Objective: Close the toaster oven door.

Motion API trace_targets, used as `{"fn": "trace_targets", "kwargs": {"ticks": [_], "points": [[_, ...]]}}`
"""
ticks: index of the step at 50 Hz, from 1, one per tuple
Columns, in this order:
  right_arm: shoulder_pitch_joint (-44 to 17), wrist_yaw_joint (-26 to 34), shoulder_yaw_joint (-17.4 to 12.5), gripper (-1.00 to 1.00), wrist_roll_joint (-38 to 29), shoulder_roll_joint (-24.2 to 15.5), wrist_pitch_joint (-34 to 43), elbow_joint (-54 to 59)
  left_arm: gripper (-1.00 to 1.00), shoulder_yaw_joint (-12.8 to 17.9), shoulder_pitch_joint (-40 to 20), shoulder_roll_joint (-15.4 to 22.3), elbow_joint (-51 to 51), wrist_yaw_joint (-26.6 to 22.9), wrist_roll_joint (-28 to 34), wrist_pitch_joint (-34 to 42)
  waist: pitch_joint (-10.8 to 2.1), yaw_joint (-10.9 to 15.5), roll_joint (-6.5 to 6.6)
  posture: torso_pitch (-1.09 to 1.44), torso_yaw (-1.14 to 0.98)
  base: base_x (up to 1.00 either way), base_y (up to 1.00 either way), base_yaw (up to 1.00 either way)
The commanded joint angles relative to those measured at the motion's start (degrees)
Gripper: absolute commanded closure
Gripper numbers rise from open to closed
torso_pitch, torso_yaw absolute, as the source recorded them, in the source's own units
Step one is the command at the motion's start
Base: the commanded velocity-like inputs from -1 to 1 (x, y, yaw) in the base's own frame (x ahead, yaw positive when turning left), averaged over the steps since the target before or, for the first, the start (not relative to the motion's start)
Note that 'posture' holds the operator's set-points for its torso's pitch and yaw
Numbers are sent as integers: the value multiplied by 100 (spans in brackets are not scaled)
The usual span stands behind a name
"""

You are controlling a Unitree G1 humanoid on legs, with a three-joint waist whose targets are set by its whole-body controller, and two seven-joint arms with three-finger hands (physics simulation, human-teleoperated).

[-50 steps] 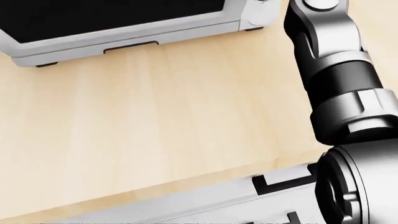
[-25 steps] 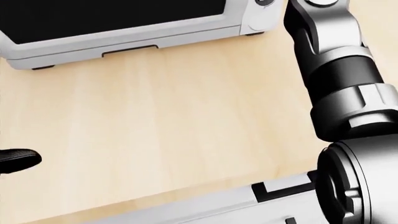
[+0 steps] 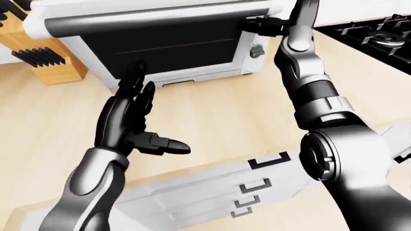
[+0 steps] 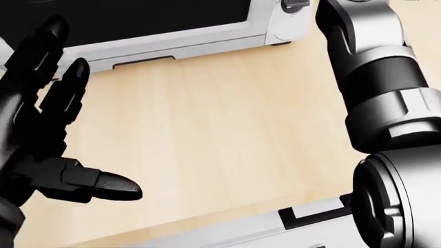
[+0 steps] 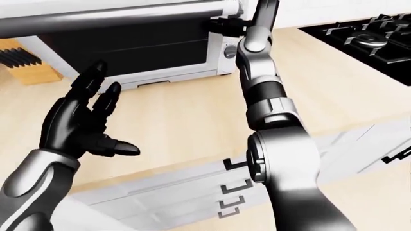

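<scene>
Wooden counter (image 3: 212, 120), toaster oven door (image 3: 167, 45) above spread left fingers (image 3: 131, 103), right fingers (image 3: 266, 24) unclear.

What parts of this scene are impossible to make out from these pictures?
- Right hand: in the left-eye view its fingers sit dark against the toaster oven corner, so the grip is unclear.
- Toaster oven top: cut off by the upper edge in every view.
- Knife block: the left edge crops it.
- Stove: only a corner shows.

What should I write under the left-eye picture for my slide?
Robot's right hand reaches the toaster oven door; open left hand waits above the wooden counter.
</scene>
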Motion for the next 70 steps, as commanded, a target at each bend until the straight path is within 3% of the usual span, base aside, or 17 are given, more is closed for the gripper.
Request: {"fn": "trace_targets", "kwargs": {"ticks": [1, 14, 28, 44, 62, 70], "points": [[-372, -63, -40, -100, 43, -81, -304, -376, -100, -131, -93, -48, -68, -145, 250, -310, -192, 21, -26, 0, 0, 0, 0, 0], [-376, -41, -45, -100, 51, -75, -325, -346, -100, -394, -851, -194, 511, -635, 830, -319, -191, 46, -107, 0, 0, 0, 0, 0], [-383, -25, -42, -100, 43, -78, -320, -343, -100, -158, -2143, 232, 1989, -1170, 1036, -763, -194, 54, -129, 0, 0, 0, 0, 0], [-408, -78, -48, -100, 44, -80, -326, -343, -100, -353, -2277, 196, 2262, -1629, 1188, -709, -200, 54, -126, 0, 0, 0, 0, 0], [-347, -287, -23, -100, -63, -121, -424, -340, -100, -52, -2975, 557, 3358, -1760, 1191, -1094, -192, 57, -130, 0, 0, 0, 0, 0], [-360, -376, 18, -100, -291, -150, -444, -346, -100, -84, -3035, 628, 3473, -1767, 1208, -1203, -187, 40, -122, 0, 0, 0, 0, 0]]}}
